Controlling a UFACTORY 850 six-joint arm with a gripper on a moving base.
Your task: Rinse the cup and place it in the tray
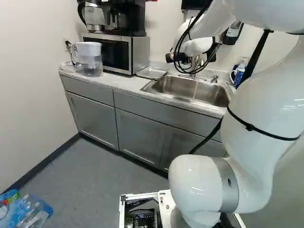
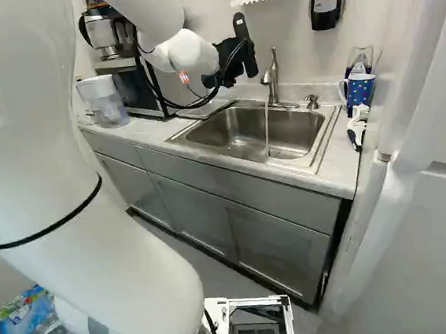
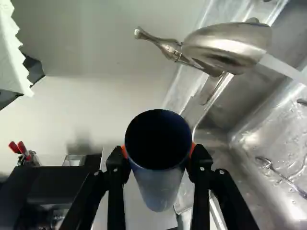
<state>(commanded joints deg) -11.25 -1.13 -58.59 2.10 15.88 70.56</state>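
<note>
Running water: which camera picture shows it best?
The right base view: the stream falls in plain sight from faucet to sink. The wrist view shows only its upper part, close up; in the left base view I can't make it out.

I have the tapered, dark-blue cup (image 3: 158,184) pinched in my black gripper (image 2: 232,59) – the orange pads (image 3: 193,149) touch it from both sides, its round mouth facing my wrist. Ahead of my fingers, off to one side, is the brushed-metal tap (image 3: 228,45) with its lever, a pale stream of water (image 3: 283,69) falling from it, apart from the cup. Beside my fingers on that side lies the stainless-steel sink (image 3: 254,115) – a shiny metal utensil (image 3: 266,164) inside.
</note>
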